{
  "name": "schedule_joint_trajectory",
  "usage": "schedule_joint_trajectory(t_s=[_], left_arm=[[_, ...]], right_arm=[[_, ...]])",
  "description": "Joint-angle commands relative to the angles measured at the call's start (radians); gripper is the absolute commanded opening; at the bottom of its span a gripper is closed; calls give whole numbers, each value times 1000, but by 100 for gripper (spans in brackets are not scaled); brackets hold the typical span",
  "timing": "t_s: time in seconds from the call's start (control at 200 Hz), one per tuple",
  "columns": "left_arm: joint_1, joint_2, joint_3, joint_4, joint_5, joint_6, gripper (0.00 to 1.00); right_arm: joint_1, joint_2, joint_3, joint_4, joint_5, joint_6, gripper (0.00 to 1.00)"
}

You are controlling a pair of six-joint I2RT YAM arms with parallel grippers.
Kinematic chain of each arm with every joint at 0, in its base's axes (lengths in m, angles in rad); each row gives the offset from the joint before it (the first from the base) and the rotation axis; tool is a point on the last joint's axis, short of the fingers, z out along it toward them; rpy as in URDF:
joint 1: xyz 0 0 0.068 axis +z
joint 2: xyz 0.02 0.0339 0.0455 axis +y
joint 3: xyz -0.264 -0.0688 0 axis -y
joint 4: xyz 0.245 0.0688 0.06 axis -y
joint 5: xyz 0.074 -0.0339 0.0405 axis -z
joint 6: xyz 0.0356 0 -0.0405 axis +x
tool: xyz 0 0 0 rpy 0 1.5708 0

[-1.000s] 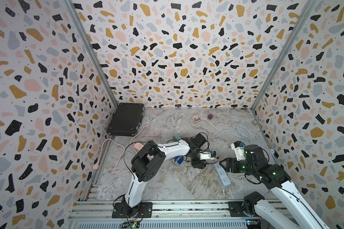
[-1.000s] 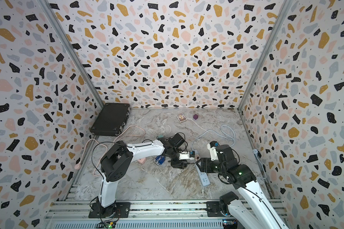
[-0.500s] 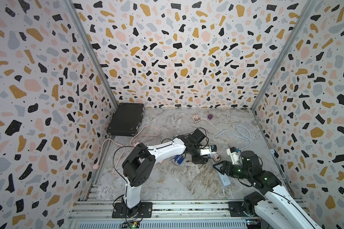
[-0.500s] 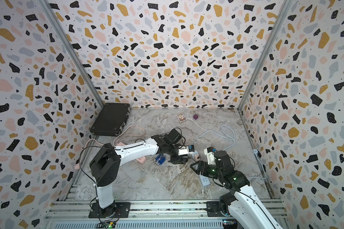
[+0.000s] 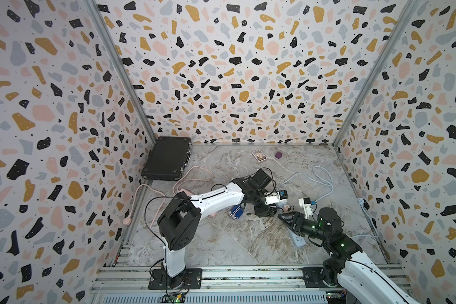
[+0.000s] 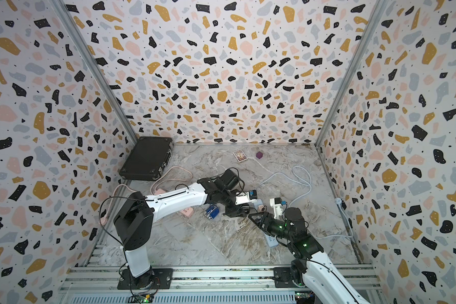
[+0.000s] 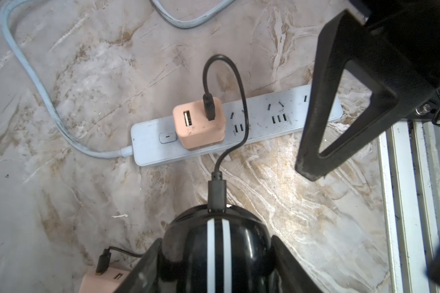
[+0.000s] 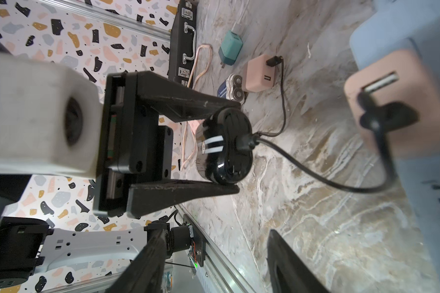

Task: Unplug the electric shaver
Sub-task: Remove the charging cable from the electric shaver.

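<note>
The electric shaver point(image 7: 215, 243) is black and glossy with two white stripes, and my left gripper point(image 7: 216, 253) is shut on it a hand's width above the table. Its black cable point(image 7: 241, 106) loops from the shaver's end to a pink charger point(image 7: 200, 126) plugged into the pale blue power strip point(image 7: 264, 121). In the right wrist view the shaver point(image 8: 224, 152) sits between the left fingers point(image 8: 188, 101), cable still in. My right gripper point(image 8: 214, 243) is open and empty, a short way from the shaver. Both top views show the right gripper point(image 5: 284, 218) point(image 6: 254, 218) pointing at the left gripper point(image 5: 265, 210) point(image 6: 237, 210).
A blue shaver point(image 8: 233, 88), a second pink charger point(image 8: 258, 76) and a teal charger point(image 8: 230, 52) lie beyond the left gripper. A black case point(image 5: 166, 162) leans at the back left. Pink cord point(image 5: 192, 173) and pale cord point(image 5: 324, 181) loop over the marble floor.
My right gripper has moved left toward the held shaver and its jaws have narrowed a little. The left gripper has lifted the shaver almost straight up.
</note>
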Motion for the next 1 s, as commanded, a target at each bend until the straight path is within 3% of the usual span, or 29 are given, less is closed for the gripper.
schedule_joint_trajectory(t_s=[0.0, 0.996], left_arm=[[-3, -32, 17, -16, 63, -13, 55], [-3, -109, -31, -29, 79, -38, 53]], right_arm=[[-3, 2, 0, 135, 26, 60, 63], [0, 162, 15, 295, 78, 46, 56]])
